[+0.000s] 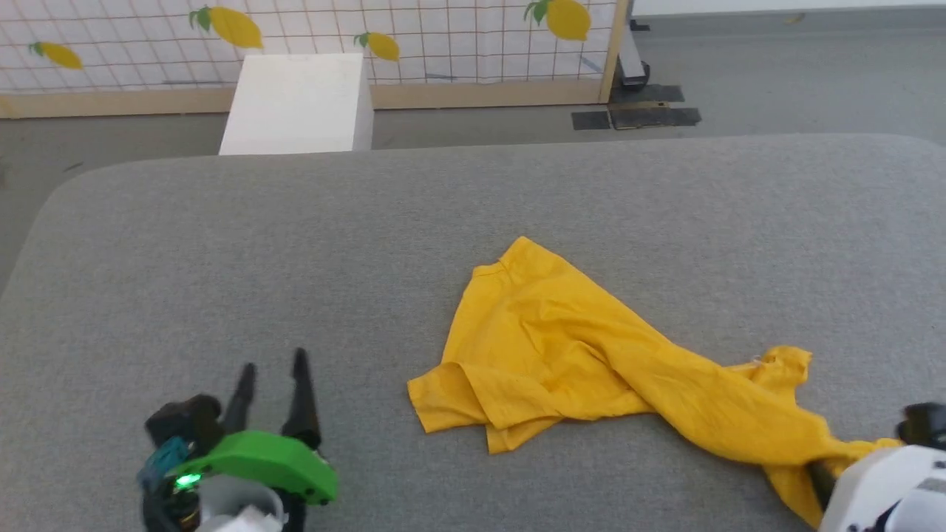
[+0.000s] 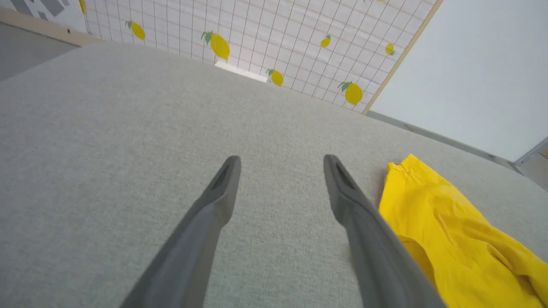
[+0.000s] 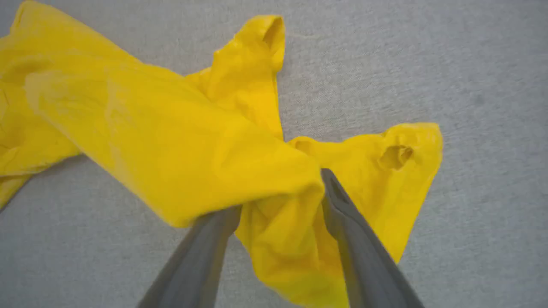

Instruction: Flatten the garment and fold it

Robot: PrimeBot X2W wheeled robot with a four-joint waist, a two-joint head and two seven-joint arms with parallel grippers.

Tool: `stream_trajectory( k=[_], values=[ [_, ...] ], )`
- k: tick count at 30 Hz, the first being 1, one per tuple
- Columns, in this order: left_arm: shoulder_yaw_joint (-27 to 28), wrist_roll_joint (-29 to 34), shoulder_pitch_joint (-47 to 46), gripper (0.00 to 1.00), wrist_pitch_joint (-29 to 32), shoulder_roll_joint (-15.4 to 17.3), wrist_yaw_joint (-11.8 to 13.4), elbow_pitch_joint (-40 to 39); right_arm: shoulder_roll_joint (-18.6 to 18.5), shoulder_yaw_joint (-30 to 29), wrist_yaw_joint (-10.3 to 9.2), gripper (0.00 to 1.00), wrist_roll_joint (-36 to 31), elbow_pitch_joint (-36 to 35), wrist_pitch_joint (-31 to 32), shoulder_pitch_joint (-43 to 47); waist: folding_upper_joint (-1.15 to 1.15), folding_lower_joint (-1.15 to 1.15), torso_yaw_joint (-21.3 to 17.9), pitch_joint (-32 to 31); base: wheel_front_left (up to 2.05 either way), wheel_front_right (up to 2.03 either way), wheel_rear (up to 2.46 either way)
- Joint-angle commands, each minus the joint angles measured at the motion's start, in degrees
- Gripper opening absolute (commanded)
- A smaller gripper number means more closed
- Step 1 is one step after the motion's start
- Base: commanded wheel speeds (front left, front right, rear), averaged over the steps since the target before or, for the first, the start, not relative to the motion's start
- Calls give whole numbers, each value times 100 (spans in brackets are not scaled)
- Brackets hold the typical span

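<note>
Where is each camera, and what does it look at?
Head view: on the head, looking down at the grey table; left fingers and right wrist show.
Left wrist view: on the left wrist, looking along its fingers toward the lemon screen.
Right wrist view: on the right wrist, looking down past right fingers.
All share the yellow T-shirt.

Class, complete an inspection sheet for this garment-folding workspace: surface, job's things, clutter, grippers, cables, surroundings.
Surface: grey fabric-covered table, rounded corners, carrying the shirt.
Job's things: bright yellow crumpled T-shirt, not flattened, plain side showing, right of centre.
Clutter: nothing seen.
Grippers: left gripper open over bare table, apart from the shirt; right gripper with fingers apart, shirt cloth draped over one finger and bunched between them.
Cables: nothing seen.
Surroundings: white box, lemon-printed grid screen, grey floor, dark floor mats.
</note>
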Motion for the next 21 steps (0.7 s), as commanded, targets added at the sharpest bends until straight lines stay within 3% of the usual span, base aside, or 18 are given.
stream_trajectory(
  k=[1,6,12,16,21],
  values=[
    [-80,-166,-236,100,350,-63,-37,80,23,-169,-8,100,16,-118,-197,-166,0,0,-58,-6,0,0,0],
    [-679,-211,-1024,100,2002,-108,38,470,72,-789,-8,100,-221,-269,-772,-372,0,0,-49,-25,0,0,0],
    [-1473,235,-1917,100,3921,5,299,1357,84,-801,-8,100,-65,-133,-843,-389,0,0,-182,11,0,0,0],
    [-1833,397,-2168,100,4578,-2,262,1861,85,-699,-8,100,79,3,-927,-434,0,0,-348,152,0,0,0],
    [-2024,283,-2173,100,4714,-166,37,2182,85,-799,-8,100,-5,120,-1062,-502,0,0,-455,278,0,0,0]
  ],
)
